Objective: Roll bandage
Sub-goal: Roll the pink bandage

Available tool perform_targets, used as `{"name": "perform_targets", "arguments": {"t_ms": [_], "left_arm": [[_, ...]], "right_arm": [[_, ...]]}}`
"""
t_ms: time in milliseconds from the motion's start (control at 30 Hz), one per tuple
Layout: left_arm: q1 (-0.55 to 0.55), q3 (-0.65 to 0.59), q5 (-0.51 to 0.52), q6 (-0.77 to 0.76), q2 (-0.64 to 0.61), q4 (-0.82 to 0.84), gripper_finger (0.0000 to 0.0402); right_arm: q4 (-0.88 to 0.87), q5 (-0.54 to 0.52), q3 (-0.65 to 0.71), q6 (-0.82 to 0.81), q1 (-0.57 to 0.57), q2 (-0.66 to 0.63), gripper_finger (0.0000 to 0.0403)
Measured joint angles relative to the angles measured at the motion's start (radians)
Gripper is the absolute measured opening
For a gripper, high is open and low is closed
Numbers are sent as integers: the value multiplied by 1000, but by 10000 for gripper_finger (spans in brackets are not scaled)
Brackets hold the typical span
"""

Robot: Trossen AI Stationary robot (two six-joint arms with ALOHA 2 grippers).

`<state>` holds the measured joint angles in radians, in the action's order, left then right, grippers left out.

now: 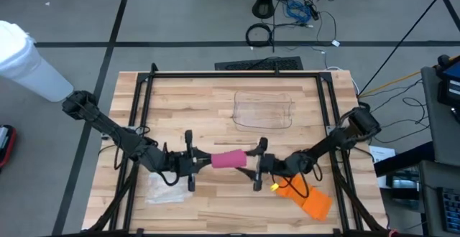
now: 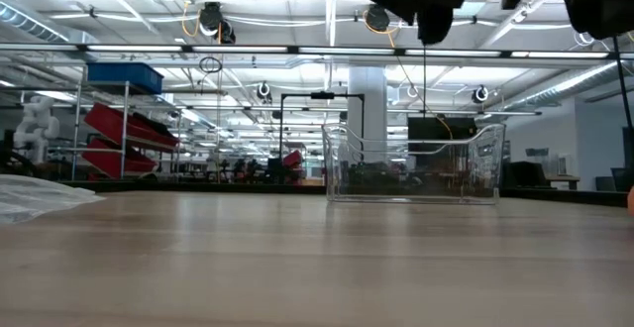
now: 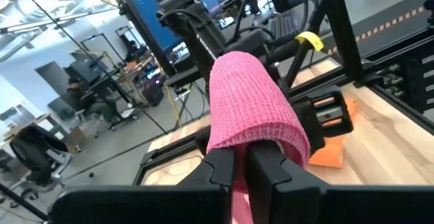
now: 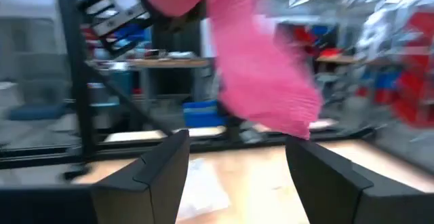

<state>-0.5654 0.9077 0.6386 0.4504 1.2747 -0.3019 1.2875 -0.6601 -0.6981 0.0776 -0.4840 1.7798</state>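
The pink bandage (image 1: 228,159) hangs above the near middle of the wooden table (image 1: 215,100), lifted between the two arms. The left gripper (image 1: 200,161) has its fingers (image 3: 224,173) pinched nearly together on the bandage's left end, a strip of the pink cloth caught between them. The right gripper (image 1: 256,164) sits at the bandage's right end with its fingers (image 4: 159,163) spread wide on either side of the loose pink cloth, not closed on it. A clear plastic container (image 1: 264,110) stands farther back, right of centre. An orange packet (image 1: 307,196) lies near the right front corner, and a clear plastic wrapper (image 1: 164,190) lies near the left front.
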Motion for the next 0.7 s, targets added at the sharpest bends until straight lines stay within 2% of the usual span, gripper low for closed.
{"name": "perform_targets", "arguments": {"t_ms": [133, 533, 600, 633, 700], "left_arm": [[4, 0, -5, -1, 0, 8, 18], [2, 0, -9, -24, 0, 17, 18], [2, 0, -9, -26, 0, 16, 18], [3, 0, -9, -26, 0, 16, 18], [2, 0, -9, -26, 0, 17, 18]], "right_arm": [[12, -61, -11, 128, 1, -5, 225], [-44, -17, -88, 196, -3, -6, 217], [-113, 28, -113, 187, 8, -6, 188], [-153, 46, -130, 183, 13, -6, 160], [-242, 65, -164, 180, 23, -6, 81]]}}
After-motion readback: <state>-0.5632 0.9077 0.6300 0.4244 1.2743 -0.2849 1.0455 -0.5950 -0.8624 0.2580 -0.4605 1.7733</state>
